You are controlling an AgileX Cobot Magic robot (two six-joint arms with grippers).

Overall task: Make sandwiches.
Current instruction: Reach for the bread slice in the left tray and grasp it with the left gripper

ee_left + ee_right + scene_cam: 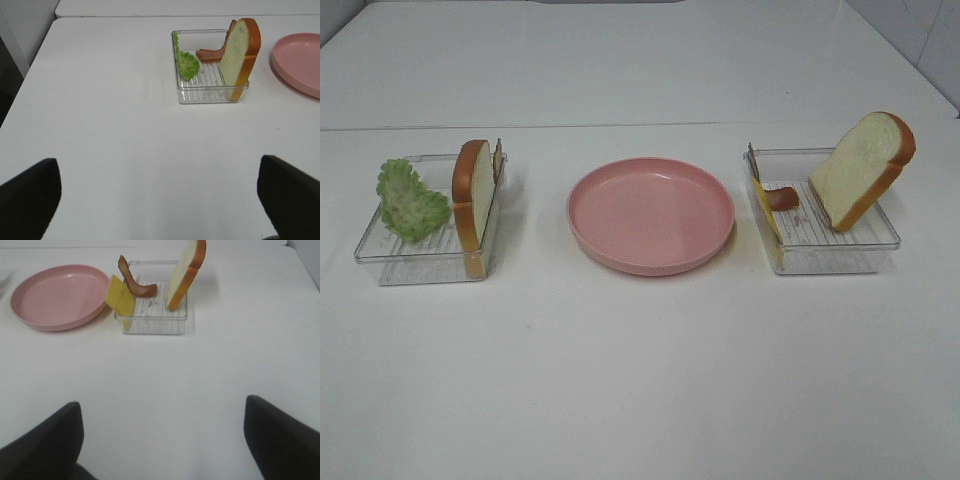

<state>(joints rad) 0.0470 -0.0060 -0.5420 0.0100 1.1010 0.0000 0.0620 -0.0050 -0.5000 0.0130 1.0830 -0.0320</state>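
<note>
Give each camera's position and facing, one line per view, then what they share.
Exterior high: mounted high, looking down at the pink plate between the left tray and right tray; no robot parts show.
Left wrist: on the left arm, facing the left tray's lettuce; open left tool shows.
Right wrist: on the right arm, facing the right tray's cheese; open right tool shows.
Shared: all three show the pink plate.

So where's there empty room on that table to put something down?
The pink plate is bare, and so is the wide table strip on the robot's side. Crowded: left tray with lettuce and upright bread slice; right tray with cheese, bacon, leaning bread slice.
</note>
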